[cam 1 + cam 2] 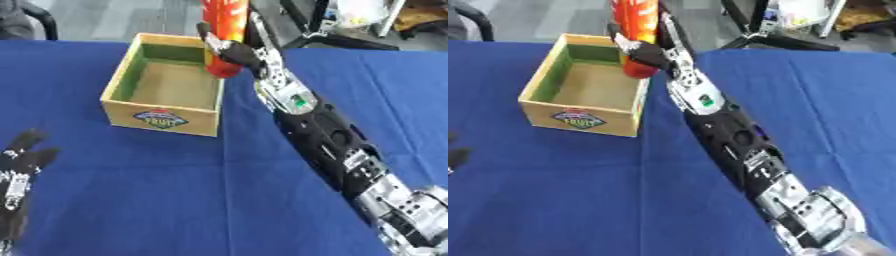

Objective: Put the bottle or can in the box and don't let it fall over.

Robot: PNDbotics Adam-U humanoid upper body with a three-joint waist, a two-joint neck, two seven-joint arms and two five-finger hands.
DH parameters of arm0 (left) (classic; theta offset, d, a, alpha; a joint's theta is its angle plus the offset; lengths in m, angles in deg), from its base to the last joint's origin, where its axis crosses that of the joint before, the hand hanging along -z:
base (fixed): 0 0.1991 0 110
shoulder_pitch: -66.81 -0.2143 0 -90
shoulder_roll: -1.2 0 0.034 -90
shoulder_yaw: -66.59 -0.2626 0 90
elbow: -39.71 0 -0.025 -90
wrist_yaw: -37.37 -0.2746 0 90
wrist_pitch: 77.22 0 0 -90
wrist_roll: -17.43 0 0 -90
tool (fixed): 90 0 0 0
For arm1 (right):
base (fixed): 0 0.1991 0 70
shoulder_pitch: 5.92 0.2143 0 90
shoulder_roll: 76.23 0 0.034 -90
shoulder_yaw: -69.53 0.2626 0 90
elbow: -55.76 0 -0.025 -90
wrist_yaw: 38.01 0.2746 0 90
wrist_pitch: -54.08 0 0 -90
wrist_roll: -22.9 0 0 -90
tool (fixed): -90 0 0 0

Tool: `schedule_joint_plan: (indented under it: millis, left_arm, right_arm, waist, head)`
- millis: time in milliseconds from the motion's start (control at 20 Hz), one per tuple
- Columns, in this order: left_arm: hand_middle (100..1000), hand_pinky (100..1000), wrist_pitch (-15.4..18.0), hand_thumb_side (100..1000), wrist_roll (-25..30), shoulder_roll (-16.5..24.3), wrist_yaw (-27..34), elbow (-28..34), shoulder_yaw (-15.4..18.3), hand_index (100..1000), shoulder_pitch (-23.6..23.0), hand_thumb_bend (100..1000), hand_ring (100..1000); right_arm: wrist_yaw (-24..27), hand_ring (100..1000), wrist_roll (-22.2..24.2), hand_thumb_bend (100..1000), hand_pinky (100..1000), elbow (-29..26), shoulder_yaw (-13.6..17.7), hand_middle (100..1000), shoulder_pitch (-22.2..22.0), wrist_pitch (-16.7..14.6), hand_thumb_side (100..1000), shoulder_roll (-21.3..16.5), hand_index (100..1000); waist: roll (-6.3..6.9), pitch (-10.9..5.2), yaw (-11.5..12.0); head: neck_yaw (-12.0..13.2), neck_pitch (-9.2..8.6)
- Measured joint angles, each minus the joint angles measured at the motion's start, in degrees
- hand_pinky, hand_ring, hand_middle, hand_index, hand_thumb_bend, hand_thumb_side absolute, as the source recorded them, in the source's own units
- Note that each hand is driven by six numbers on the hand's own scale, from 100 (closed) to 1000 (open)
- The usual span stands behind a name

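Fingers of the right hand grasp the tall orange-red bottle upright over the box's 2 o'clock rim; the open wooden box holds nothing yet, lowering remains; left hand idles, fingers relaxed, at 8 o'clock on the blue-clothed surface.

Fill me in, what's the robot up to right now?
The right hand is curled round an orange bottle, holding it upright over the right rim of the wooden box on the blue tablecloth. The bottle's base looks to be at about rim height at the box's far right corner, not yet set down inside. The box is otherwise empty. The left hand rests open at the lower left, idle.
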Motion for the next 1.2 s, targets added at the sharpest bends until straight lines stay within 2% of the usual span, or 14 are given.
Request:
schedule_joint_plan:
  millis: [200, 400, 550, 700, 750, 800, 850, 950, 1050, 1200]
  left_arm:
    - [849, 873, 0.0, 755, 0.2, -0.4, 0.0, 0.0, -0.1, 949, 0.0, 439, 789]
    - [849, 873, 0.0, 754, 0.2, -0.4, 0.1, 0.0, -0.2, 949, 0.0, 440, 788]
    - [849, 872, 0.0, 754, 0.2, -0.4, 0.1, 0.0, -0.2, 949, 0.0, 440, 788]
    - [849, 872, 0.0, 754, 0.2, -0.4, 0.1, 0.0, -0.2, 949, 0.0, 440, 788]
    - [849, 872, 0.0, 754, 0.2, -0.4, 0.1, 0.0, -0.2, 949, 0.0, 441, 788]
    - [849, 872, 0.0, 754, 0.2, -0.4, 0.1, 0.0, -0.2, 949, 0.0, 441, 788]
    - [848, 872, 0.0, 750, 0.2, -0.4, 0.1, 0.0, -0.2, 949, 0.0, 438, 788]
    - [849, 872, 0.0, 754, 0.2, -0.4, 0.1, 0.0, -0.2, 949, 0.0, 442, 788]
    - [848, 872, 0.0, 754, 0.2, -0.4, 0.1, 0.0, -0.2, 949, 0.0, 444, 788]
    - [848, 872, 0.0, 753, 0.2, -0.4, 0.1, 0.0, -0.1, 949, 0.0, 443, 788]
  right_arm:
    - [-0.4, 390, 1.4, 100, 430, -0.5, -0.9, 353, 0.7, 0.5, 100, 1.4, 528]
    - [-2.9, 432, 2.9, 100, 511, -0.2, -1.9, 363, 0.7, 0.8, 100, 2.8, 544]
    - [-5.8, 543, 4.2, 100, 611, 0.9, -2.2, 411, 0.7, 0.9, 100, 3.5, 597]
    - [-8.7, 648, 4.8, 100, 672, 2.0, -2.2, 487, 0.2, 0.6, 100, 4.0, 676]
    - [-9.5, 714, 4.7, 189, 714, 2.5, -2.2, 567, -0.1, 0.4, 103, 4.1, 764]
    - [-10.3, 731, 4.5, 231, 727, 2.9, -2.2, 595, -0.3, 0.1, 147, 4.2, 791]
    - [-11.0, 767, 4.3, 296, 757, 3.3, -2.2, 665, -0.4, -0.1, 193, 4.4, 872]
    - [-12.1, 807, 3.9, 361, 787, 3.9, -2.2, 744, -0.7, -0.7, 283, 4.4, 945]
    - [-13.2, 851, 3.9, 400, 833, 4.4, -2.2, 811, -0.9, -1.3, 326, 4.4, 990]
    - [-14.3, 902, 4.3, 429, 879, 4.8, -2.2, 875, -1.3, -2.1, 361, 4.4, 1000]
  waist:
    - [0.01, -0.01, 0.9]
    - [0.11, -0.01, 1.5]
    - [0.16, -0.01, 1.6]
    - [0.17, -0.01, 1.5]
    - [0.17, -0.01, 1.5]
    - [0.2, -0.01, 1.5]
    - [0.23, -0.01, 1.5]
    - [0.26, -0.01, 1.4]
    - [0.29, -0.01, 1.2]
    - [0.32, -0.01, 1.1]
  head:
    - [-0.6, -0.02]
    - [-0.9, -0.05]
    - [-1.0, -0.21]
    - [-1.0, -0.28]
    - [-1.0, -0.43]
    - [-1.0, -0.49]
    - [-1.0, -0.51]
    - [-1.0, -0.51]
    - [-1.0, -0.51]
    - [-1.0, -0.51]
